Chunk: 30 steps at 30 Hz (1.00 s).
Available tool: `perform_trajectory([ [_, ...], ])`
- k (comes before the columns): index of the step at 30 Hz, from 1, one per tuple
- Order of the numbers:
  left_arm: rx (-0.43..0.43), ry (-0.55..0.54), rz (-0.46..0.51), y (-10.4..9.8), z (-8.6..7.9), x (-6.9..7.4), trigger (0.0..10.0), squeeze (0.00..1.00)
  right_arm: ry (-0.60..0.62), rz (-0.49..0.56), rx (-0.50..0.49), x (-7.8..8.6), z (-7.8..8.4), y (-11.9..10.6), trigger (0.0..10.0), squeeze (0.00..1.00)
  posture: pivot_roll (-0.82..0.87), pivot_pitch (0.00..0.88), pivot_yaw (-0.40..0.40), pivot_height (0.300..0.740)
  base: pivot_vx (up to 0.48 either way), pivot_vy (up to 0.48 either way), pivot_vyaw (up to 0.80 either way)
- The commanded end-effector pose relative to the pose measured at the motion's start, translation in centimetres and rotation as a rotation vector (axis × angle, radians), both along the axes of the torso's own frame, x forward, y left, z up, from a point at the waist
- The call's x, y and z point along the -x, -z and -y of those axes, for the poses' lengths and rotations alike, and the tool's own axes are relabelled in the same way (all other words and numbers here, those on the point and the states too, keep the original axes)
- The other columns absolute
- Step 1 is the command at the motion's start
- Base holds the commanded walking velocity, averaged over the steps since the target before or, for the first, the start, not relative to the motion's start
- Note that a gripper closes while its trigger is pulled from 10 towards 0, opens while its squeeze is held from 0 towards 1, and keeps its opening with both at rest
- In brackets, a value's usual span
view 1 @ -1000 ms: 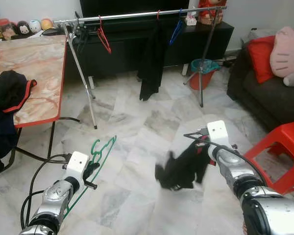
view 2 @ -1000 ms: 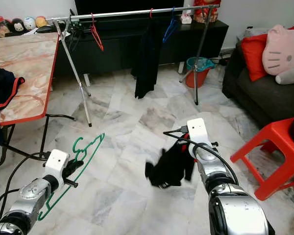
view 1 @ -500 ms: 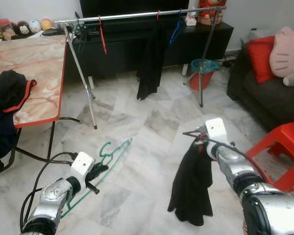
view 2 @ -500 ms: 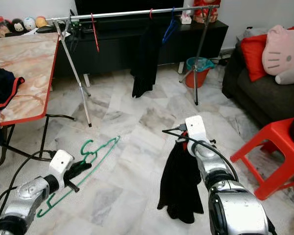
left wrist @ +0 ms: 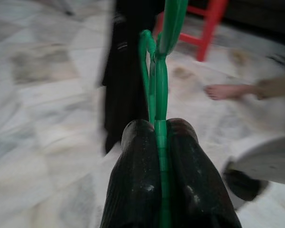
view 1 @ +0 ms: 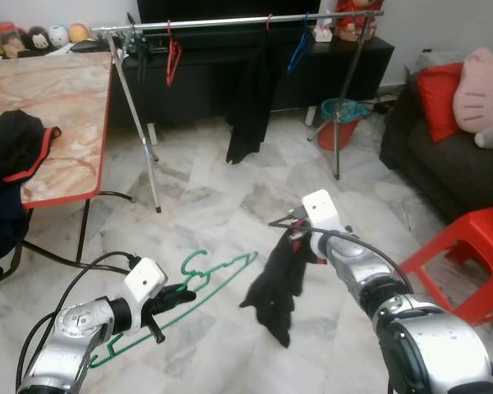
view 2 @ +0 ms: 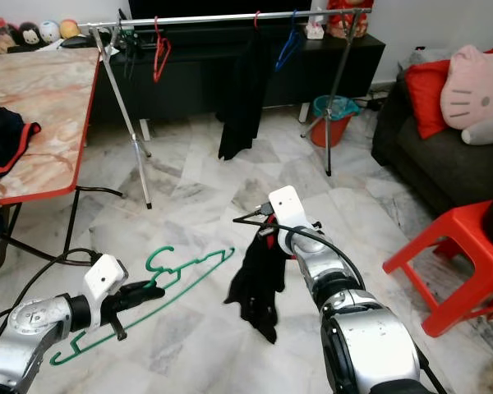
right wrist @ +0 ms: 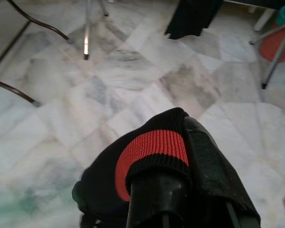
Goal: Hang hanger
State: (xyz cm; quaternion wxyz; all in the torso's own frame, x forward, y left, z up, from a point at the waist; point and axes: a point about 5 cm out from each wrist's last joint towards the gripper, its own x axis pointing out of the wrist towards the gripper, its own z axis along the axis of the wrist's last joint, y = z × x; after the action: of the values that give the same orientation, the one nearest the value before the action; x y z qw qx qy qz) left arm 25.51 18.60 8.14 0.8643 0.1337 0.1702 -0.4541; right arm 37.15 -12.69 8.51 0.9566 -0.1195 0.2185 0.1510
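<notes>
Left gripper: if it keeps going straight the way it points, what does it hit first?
Probably the black garment hanging from the right gripper. The left gripper, jaws shut on the green hanger, points right at it in the wrist view, with the red stool behind. Depth is unclear.

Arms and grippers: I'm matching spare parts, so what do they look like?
Both arms are silver metal with rounded, segmented joints. Each wrist carries a white boxy block, and black cables loop loosely alongside each forearm. The left gripper and the right gripper each end in long matte black fingers, faintly scuffed.
</notes>
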Motion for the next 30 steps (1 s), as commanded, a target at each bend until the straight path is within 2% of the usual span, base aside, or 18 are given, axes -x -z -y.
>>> perform_trajectory([
  [1, -0.002, 0.039, -0.005, -0.4, 0.6, 0.2, 10.0, 0.00, -0.005, 0.031, -0.022, -0.6, -0.7, -1.1, 10.0, 0.00, 0.08, 0.010, -0.080, 0.740, 0.000, 0.000, 0.00],
  [4, -0.009, 0.037, 0.000, -1.1, 1.3, -0.3, 10.0, 0.00, -0.010, 0.024, -0.039, -0.5, -1.5, -1.0, 10.0, 0.00, 0.09, 0.000, -0.088, 0.740, 0.000, 0.000, 0.00],
  [9, -0.016, 0.041, -0.037, -1.2, 1.7, 0.6, 10.0, 0.00, 0.017, 0.031, -0.045, -0.4, -2.0, -0.9, 10.0, 0.00, 0.09, 0.000, -0.089, 0.740, 0.000, 0.000, 0.00],
  [12, -0.051, -0.031, -0.007, -1.4, 1.8, 0.2, 10.0, 0.00, 0.013, 0.023, -0.069, -0.3, -2.6, -0.8, 10.0, 0.00, 0.10, 0.000, -0.090, 0.740, 0.000, 0.000, 0.00],
  [18, -0.016, -0.141, 0.053, -1.9, 2.6, -1.0, 10.0, 0.00, -0.008, 0.019, -0.079, -0.2, -3.3, -0.8, 10.0, 0.00, 0.09, 0.000, -0.092, 0.740, 0.000, 0.000, 0.00],
  [22, 0.020, -0.148, 0.054, -2.3, 3.3, -1.2, 10.0, 0.00, -0.005, 0.014, -0.080, -0.2, -3.3, -0.7, 10.0, 0.00, 0.09, 0.000, -0.094, 0.740, 0.000, 0.000, 0.00],
  [30, 0.016, -0.201, 0.075, -2.3, 3.4, -1.6, 10.0, 0.00, -0.013, 0.008, -0.091, -0.2, -3.6, -0.8, 10.0, 0.00, 0.09, 0.003, -0.097, 0.740, 0.000, 0.000, 0.00],
])
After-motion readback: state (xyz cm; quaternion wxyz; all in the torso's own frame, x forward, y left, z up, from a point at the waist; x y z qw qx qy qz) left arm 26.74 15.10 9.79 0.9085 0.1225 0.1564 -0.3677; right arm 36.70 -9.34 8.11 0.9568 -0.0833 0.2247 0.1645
